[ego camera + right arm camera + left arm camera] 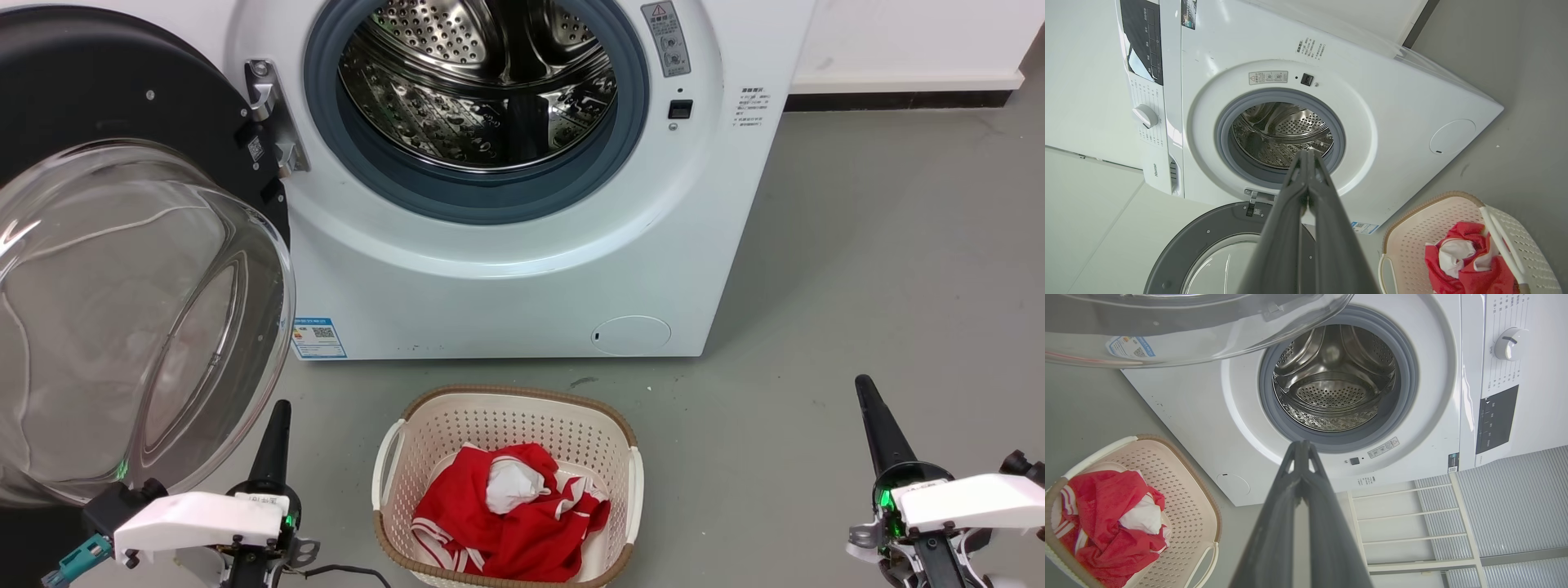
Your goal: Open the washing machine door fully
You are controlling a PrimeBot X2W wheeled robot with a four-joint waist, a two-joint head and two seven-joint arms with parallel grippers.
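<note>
The white washing machine point(522, 269) stands ahead with its steel drum point(482, 77) uncovered. The washing machine door point(122, 310) is swung out to the left on its metal hinge point(273, 118), its black ring point(106, 90) and clear glass bowl facing me. My left gripper point(277, 416) is low on the left, shut and empty, its tip just beside the lower rim of the glass bowl. My right gripper point(867, 392) is low on the right, shut and empty, well apart from the machine. In the wrist views the left gripper point(1301, 447) and right gripper point(1308, 155) show fingers pressed together, pointing at the drum.
A beige laundry basket point(392, 457) with red and white clothes point(506, 510) sits on the grey floor between my grippers, in front of the machine. A white wall with a dark skirting strip point(898, 100) runs behind on the right. A white rack point(1404, 522) is seen beside the machine.
</note>
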